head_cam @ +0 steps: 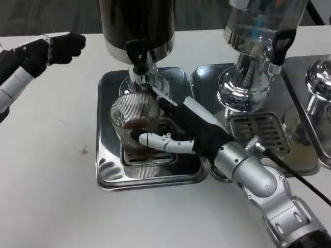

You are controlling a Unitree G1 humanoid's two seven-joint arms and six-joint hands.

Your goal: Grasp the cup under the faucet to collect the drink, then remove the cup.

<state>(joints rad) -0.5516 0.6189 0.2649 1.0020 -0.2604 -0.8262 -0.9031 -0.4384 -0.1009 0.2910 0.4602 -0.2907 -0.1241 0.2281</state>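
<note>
The right hand [189,132] is open around one clear ribbed glass cup [135,121], with white and black fingers [160,140] at its lower front side. A little brown drink is seen inside the cup. The cup stands on the slotted grate of a shiny steel drip tray [111,170], under the black faucet [137,58] of a dark drink dispenser [137,23]. Two more dispensers are seen beyond the wrist, to the right. The left hand [49,50] is kept well apart, open and holding nothing.
</note>
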